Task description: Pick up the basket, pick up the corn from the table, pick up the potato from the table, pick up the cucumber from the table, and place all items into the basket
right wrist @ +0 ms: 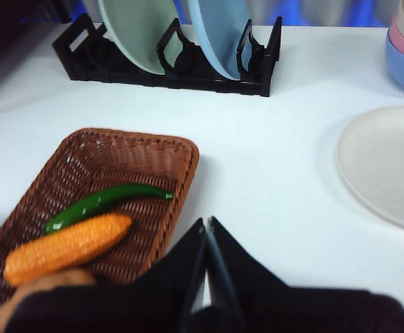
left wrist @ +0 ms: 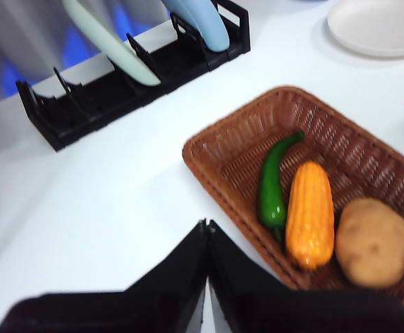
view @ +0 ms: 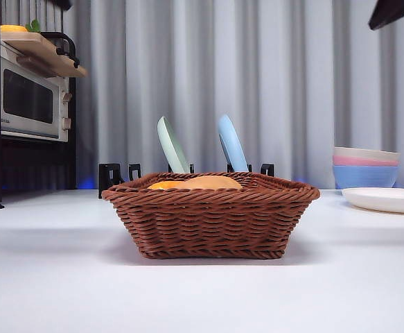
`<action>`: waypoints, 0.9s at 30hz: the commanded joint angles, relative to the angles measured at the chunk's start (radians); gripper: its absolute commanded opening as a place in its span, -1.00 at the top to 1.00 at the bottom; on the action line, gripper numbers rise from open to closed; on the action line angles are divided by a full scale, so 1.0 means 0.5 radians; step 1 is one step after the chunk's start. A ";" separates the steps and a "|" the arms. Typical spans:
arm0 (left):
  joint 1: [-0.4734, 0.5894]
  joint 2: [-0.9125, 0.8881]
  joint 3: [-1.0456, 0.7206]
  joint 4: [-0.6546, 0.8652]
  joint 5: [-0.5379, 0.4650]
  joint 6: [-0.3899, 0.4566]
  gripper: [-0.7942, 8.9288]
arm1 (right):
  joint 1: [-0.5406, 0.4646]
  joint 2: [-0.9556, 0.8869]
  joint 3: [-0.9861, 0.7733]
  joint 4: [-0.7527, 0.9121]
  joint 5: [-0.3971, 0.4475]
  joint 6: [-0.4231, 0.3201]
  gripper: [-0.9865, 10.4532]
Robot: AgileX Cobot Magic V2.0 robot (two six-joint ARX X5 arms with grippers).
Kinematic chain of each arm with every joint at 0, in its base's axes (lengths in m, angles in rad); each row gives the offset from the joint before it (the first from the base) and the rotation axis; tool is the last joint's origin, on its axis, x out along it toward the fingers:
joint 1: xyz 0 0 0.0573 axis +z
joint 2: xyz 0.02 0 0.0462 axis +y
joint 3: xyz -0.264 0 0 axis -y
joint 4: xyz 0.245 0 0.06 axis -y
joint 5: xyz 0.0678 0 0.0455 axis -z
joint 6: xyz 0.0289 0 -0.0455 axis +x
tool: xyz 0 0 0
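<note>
All 3 vegetables are found inside the wicker basket (left wrist: 305, 125), near the middle of the tabletop (view: 56, 277): cucumber (left wrist: 272, 187), corn (left wrist: 310, 214), potato (left wrist: 372, 241), side by side. Left gripper (left wrist: 206, 229) and right gripper (right wrist: 206, 229) are raised clear, jaws closed, empty. Loading is judged complete; only a clean withdrawal remains. Weave is coarse; cucumber is glossy, corn ribbed, potato smooth.

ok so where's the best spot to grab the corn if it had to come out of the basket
Probably around its thick middle, coming straight down from above. The corn lies flat on the basket floor, with the cucumber close along one side and the potato on the other, so the gripper would have to close across its width, slipping into those narrow gaps. The ends taper and offer less hold.
</note>
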 commanded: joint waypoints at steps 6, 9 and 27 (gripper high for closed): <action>0.004 -0.478 -0.597 0.163 0.037 -0.082 0.85 | 0.002 -0.423 -0.422 0.081 0.005 0.013 0.85; 0.003 -0.528 -0.599 0.047 0.046 -0.178 0.84 | -0.012 -0.441 -0.421 0.068 0.003 0.084 0.82; 0.031 -0.671 -0.600 -0.098 0.018 -0.132 0.84 | -0.011 -0.439 -0.421 0.062 -0.003 0.089 0.82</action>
